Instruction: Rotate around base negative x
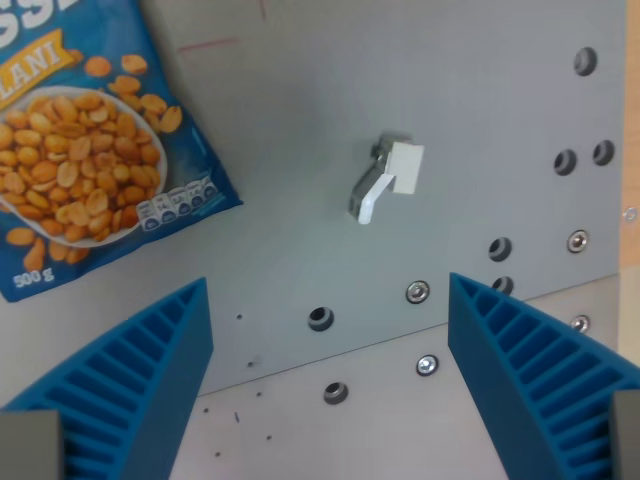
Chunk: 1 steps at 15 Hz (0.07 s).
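The view looks straight down on a pale grey worktop (300, 130) made of flat metal plates, with a seam running from the lower left up toward the right edge where a lighter plate (380, 430) lies along the near side. The surface carries a scatter of round holes (320, 319) and bright screw heads (417, 291), most of them on the right half and along the seam. A faint pink scribble (208, 44) marks the plate near the far edge, and a few dark specks dot the near plate. No walls or other parts of the room show.

In the far left corner lies a blue bag of peanuts (90, 140), flat on the worktop and turned at an angle, printed with a bowl of nuts and "500 g"; part of it runs out of view.

Near the middle, a little to the right, a small white and grey plastic clip (385, 178) rests on the plate, well apart from the bag.

The gripper (330, 390) hangs above the near side, its two blue ribbed fingers (140, 390) spread wide at the wrist view's left and right. The jaws are released and grasp nothing; bare worktop shows between them, and the clip lies beyond them.
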### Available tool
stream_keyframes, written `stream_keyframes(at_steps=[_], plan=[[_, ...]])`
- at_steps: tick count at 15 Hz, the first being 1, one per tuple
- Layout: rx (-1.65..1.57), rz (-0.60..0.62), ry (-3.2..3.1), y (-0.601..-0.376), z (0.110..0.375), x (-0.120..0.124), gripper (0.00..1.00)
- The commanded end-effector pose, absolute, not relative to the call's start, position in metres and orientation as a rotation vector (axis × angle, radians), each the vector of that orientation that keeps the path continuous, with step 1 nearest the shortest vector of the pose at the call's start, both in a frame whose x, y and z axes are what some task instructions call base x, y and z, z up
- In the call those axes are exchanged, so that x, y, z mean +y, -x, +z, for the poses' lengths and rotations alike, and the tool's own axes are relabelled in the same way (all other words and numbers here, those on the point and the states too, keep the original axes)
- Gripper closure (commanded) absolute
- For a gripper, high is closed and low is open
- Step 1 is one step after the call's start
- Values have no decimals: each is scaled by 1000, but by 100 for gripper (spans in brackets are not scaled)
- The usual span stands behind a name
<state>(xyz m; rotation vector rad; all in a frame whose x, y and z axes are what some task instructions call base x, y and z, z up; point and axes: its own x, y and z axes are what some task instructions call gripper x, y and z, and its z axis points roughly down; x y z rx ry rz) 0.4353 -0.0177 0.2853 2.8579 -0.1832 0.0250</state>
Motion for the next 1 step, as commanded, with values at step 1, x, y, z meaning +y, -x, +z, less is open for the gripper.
stream_keyframes(at_steps=[1], plan=[[-202,37,-2607,-435,287,-15,0]])
